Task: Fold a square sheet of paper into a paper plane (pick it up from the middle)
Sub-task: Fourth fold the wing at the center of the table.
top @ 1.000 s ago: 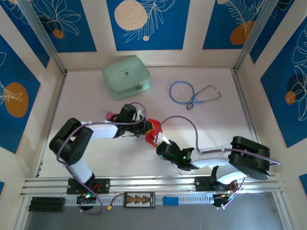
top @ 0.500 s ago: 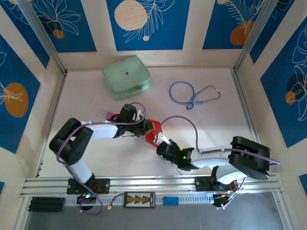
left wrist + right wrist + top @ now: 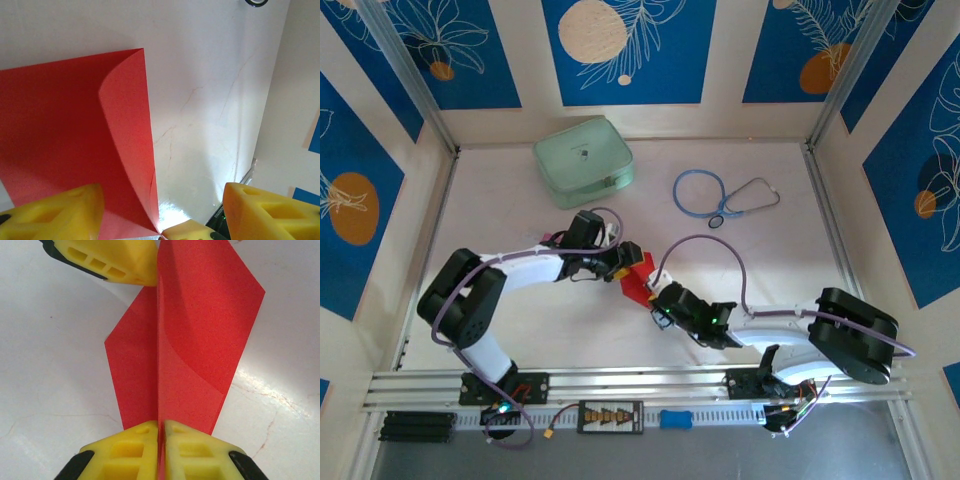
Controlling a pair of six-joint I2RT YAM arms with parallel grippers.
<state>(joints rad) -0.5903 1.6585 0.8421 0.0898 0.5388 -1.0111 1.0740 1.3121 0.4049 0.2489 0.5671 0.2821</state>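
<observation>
The red square sheet of paper (image 3: 636,282) lies mid-table, folded, with one flap curling up (image 3: 125,130). My right gripper (image 3: 659,301) is shut on its upright crease at the near end, yellow pads pressed together (image 3: 161,434) with red paper (image 3: 200,330) between them. My left gripper (image 3: 627,257) stands open at the sheet's far end, its fingers (image 3: 55,215) spread wide either side of the paper's corner and gripping nothing (image 3: 162,197). One left finger (image 3: 110,260) shows beyond the paper in the right wrist view. The paper plane is still being folded.
A pale green case (image 3: 583,162) sits at the back left and a blue stethoscope (image 3: 720,195) at the back right. A small pink object (image 3: 549,238) peeks out behind the left arm. Metal rails (image 3: 640,385) run along the near edge.
My left gripper has opened and let go of the paper, drawing slightly back. The right gripper has closed on the crease and shifted a little to the right.
</observation>
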